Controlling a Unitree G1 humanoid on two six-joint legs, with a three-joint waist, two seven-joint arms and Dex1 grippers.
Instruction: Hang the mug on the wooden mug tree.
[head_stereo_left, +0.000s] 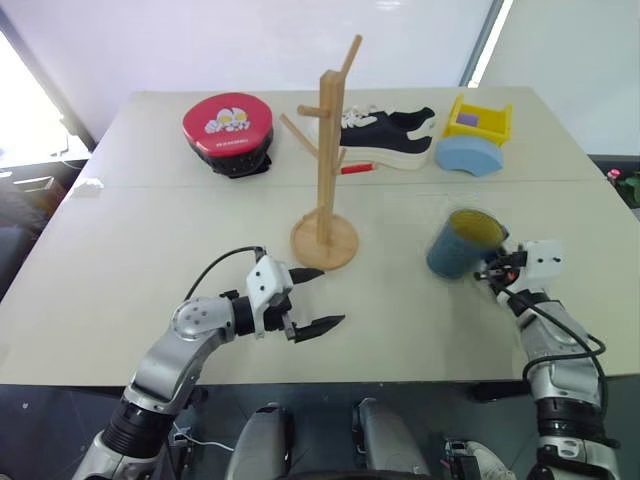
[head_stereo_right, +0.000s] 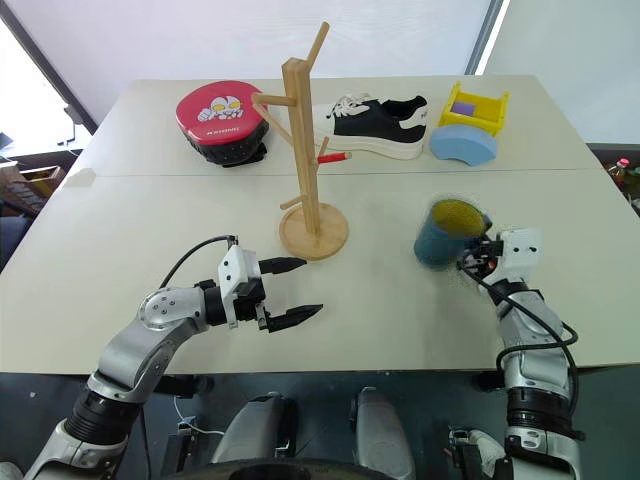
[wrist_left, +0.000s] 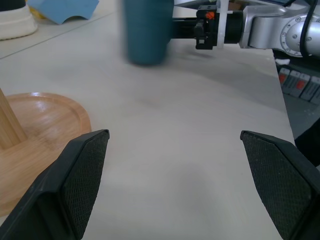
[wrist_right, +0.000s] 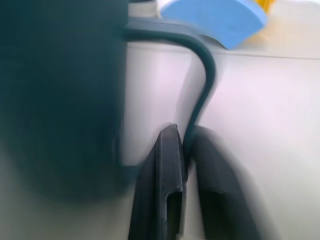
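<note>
The mug (head_stereo_left: 462, 243) is held by its handle, pinched between the closed fingers of the right gripper (head_stereo_left: 492, 268), tilted, to the right of the mug tree. The left gripper (head_stereo_left: 312, 298), jaws spread wide and empty, is seen near the front edge. Bare tabletop lies between the mug and the wooden mug tree (head_stereo_left: 326, 160).

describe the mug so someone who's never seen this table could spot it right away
Start at the wooden mug tree mid-table, then look toward the robot's right. The mug is there, its handle pinched by the right gripper: blue-grey outside, yellow inside, unlike the light blue block farther back.
</note>
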